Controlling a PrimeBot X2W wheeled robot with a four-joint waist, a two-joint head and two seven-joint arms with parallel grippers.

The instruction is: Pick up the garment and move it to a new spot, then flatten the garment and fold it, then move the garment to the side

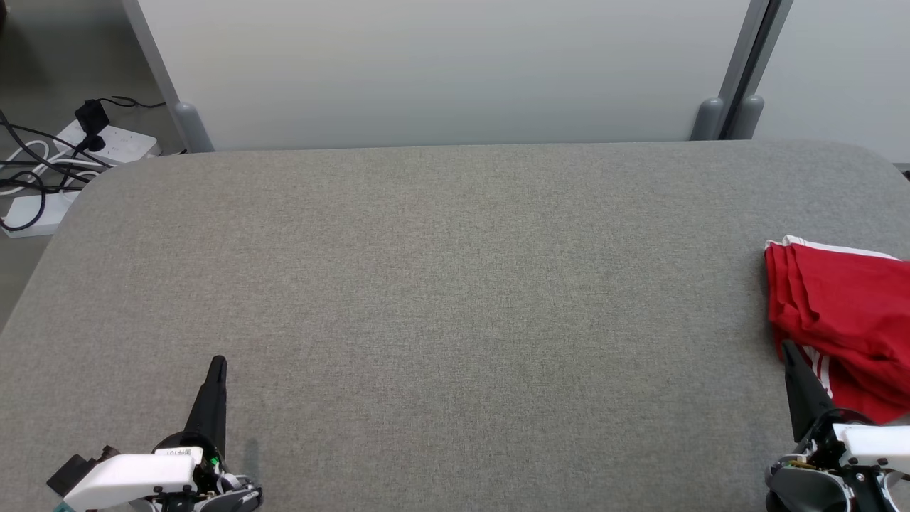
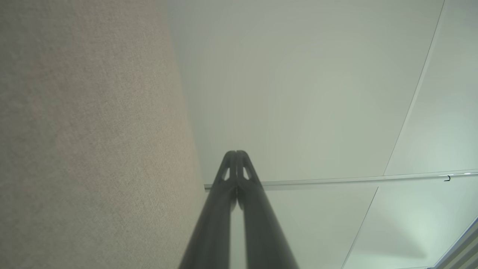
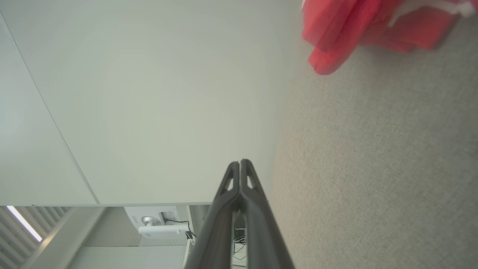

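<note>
Grey fabric, head view: the worktop (image 1: 455,284) is covered in woven grey cloth and has rounded far corners.
Garment, head view: the red garment (image 1: 846,313), with white stripes, lies folded in loose layers on the right side of the worktop; the picture's right edge cuts it off.
Left gripper, head view: the left gripper (image 1: 217,364) sits at the lower left over bare worktop, well apart from the garment. Its dark fingers are pressed into one point.
Right gripper, head view: the right gripper (image 1: 789,350) is at the lower right with its fingers together. Its tip overlaps the garment's near left corner, but I cannot tell whether it touches the cloth.
Background, head view: a pale panel (image 1: 441,71) stands behind the worktop. White power strips (image 1: 106,142) and black cables (image 1: 28,178) lie on the floor (image 1: 43,57) at the upper left.
Left wrist view: the left gripper (image 2: 236,153) is closed on itself, its fingertips touching. Worktop cloth runs down the left side and the pale panel takes up the right.
Right wrist view: the right gripper (image 3: 240,162) is closed on itself, tips meeting, with no cloth in them. Worktop lies to the right. The garment (image 3: 336,33) shows in the top right corner, apart from the fingertips.
Beyond, right wrist view: the pale panel is on the left, and a white device (image 3: 157,222) with cables sits near the bottom.
</note>
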